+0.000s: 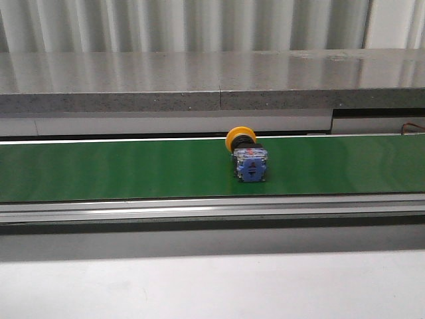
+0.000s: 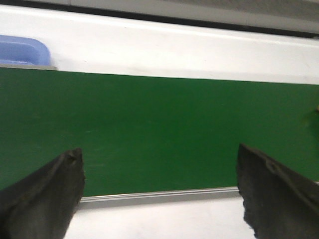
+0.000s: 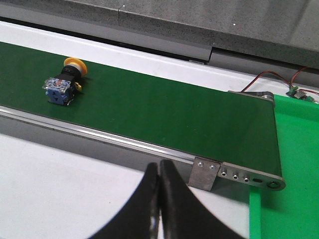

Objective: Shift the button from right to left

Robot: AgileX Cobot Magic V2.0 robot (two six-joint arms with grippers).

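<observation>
The button (image 1: 247, 157) lies on its side on the green conveyor belt (image 1: 119, 169), yellow cap to the rear, blue contact block toward me. It also shows in the right wrist view (image 3: 65, 82). My right gripper (image 3: 159, 172) is shut and empty, over the white table in front of the belt, well to the right of the button. My left gripper (image 2: 159, 164) is open wide and empty, over the belt's near edge (image 2: 159, 196); no button shows between its fingers (image 2: 55, 184). Neither gripper shows in the front view.
A grey stone ledge (image 1: 212, 83) runs behind the belt. A green tray (image 3: 294, 164) sits past the belt's right end, with red wires (image 3: 279, 79) behind it. A light blue container corner (image 2: 22, 50) shows beyond the belt in the left wrist view.
</observation>
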